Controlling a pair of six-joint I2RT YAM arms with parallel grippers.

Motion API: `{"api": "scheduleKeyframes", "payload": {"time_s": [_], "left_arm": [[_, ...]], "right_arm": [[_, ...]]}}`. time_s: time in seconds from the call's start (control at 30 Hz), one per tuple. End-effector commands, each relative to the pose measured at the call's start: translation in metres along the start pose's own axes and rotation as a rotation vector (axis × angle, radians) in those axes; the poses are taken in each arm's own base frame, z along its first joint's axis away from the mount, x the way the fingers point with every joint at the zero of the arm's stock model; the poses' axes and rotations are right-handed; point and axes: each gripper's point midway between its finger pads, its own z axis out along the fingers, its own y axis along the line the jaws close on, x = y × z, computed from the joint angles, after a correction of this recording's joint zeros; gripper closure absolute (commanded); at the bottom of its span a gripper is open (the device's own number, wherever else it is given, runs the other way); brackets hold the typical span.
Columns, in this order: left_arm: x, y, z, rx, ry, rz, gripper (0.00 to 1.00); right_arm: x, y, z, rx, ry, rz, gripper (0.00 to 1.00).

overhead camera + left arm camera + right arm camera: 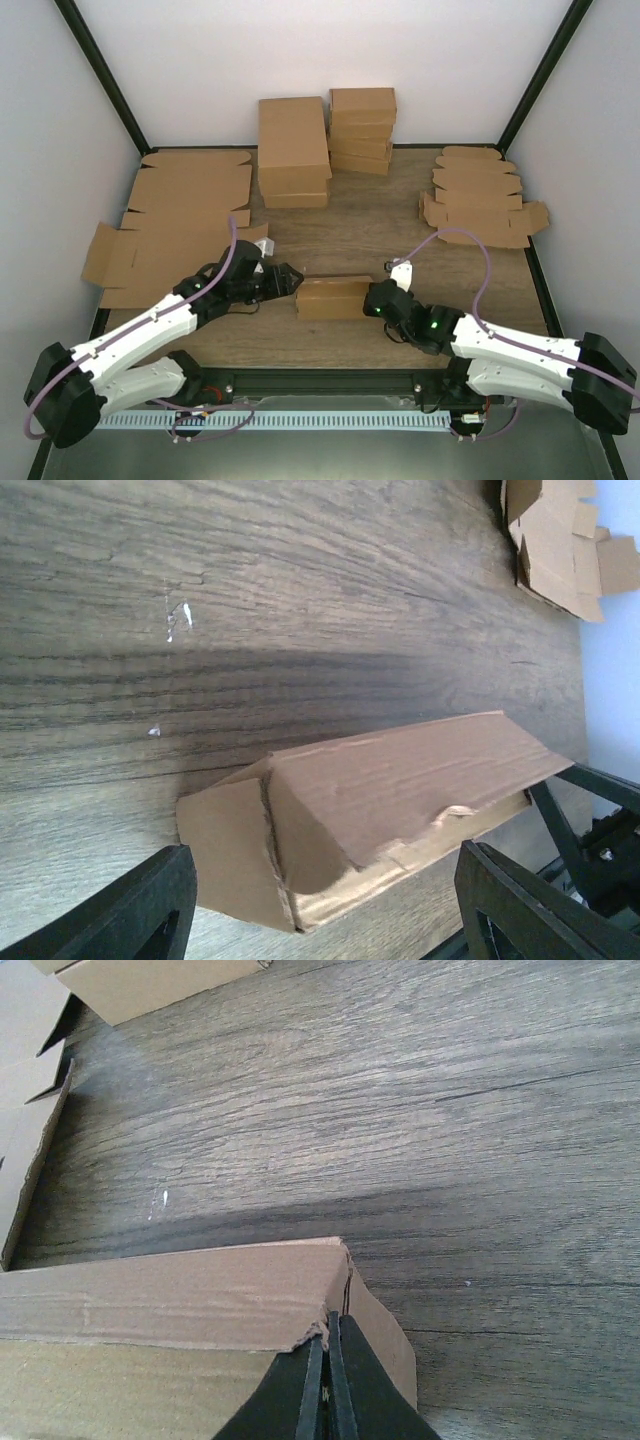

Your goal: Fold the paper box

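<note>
The paper box [335,297] is a small brown carton lying lengthwise on the wooden table, near the front and between the two arms. My left gripper [289,280] is at its left end and open. In the left wrist view its dark fingers [150,910] stand wide on either side of the box's [400,790] end, apart from the cardboard, and the end flap sticks out. My right gripper [373,297] is at the right end, shut. Its tips [328,1322] touch the box [170,1295] where the top panel meets the loose end flap.
Stacks of folded brown boxes [293,150] [362,128] stand at the back. Large flat cardboard blanks [180,220] cover the left side, and smaller blanks [480,195] lie at the back right. White walls and black frame posts enclose the table.
</note>
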Motion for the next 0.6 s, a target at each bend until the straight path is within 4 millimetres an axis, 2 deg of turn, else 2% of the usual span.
{"api": "scheduleKeyframes", "payload": {"time_s": [0.0, 0.17, 0.33, 0.57], "left_arm": [[0.008, -0.012, 0.008, 0.152, 0.081, -0.006, 0.26], [0.02, -0.005, 0.016, 0.173, 0.113, -0.022, 0.3], [0.044, 0.005, 0.025, 0.229, 0.174, -0.09, 0.38], [0.056, 0.016, 0.025, 0.209, 0.199, -0.105, 0.45]], "right_arm": [[0.058, -0.037, 0.001, 0.088, 0.215, -0.109, 0.99], [0.059, -0.037, 0.001, 0.089, 0.218, -0.106, 0.98], [0.059, -0.036, 0.0, 0.079, 0.217, -0.102, 0.97], [0.061, -0.035, 0.001, 0.075, 0.226, -0.101, 0.94]]}}
